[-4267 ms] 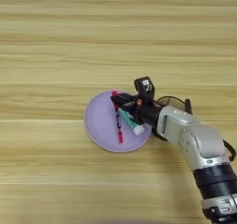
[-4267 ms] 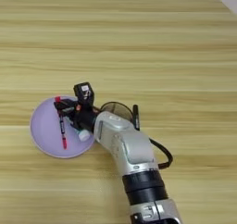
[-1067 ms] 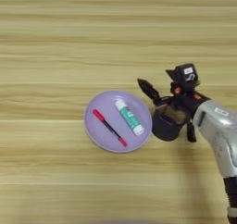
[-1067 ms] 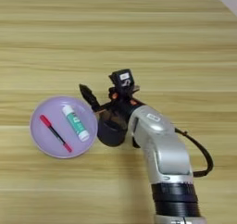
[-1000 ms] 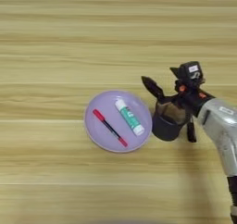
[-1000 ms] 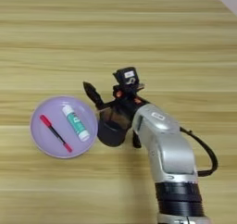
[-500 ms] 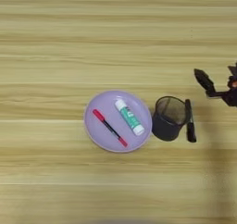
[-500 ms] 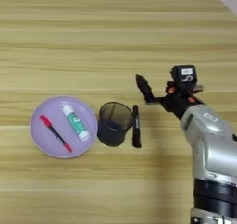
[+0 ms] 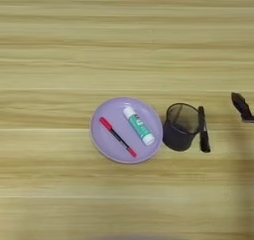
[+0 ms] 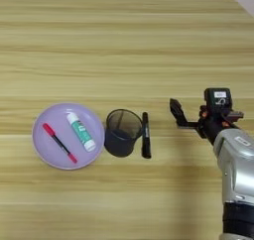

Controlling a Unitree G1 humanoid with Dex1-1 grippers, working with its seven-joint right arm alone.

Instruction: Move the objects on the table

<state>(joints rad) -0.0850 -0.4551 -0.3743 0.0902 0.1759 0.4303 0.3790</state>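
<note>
The end effector (image 10: 191,116) has drawn back to the right, well clear of the pen cup (image 10: 120,132), which it earlier reached over. The marker (image 10: 146,134) now lies on the worktop (image 10: 124,35) just right of the cup, seemingly touching it.

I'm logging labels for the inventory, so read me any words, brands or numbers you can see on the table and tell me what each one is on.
No text can be read in either view.
White tube with green label on the purple plate: print too small to read.
Red-capped pen, black marker, mesh pen cup: no markings visible.
Pincer: the pale panel on the module above it is blurred.
</note>
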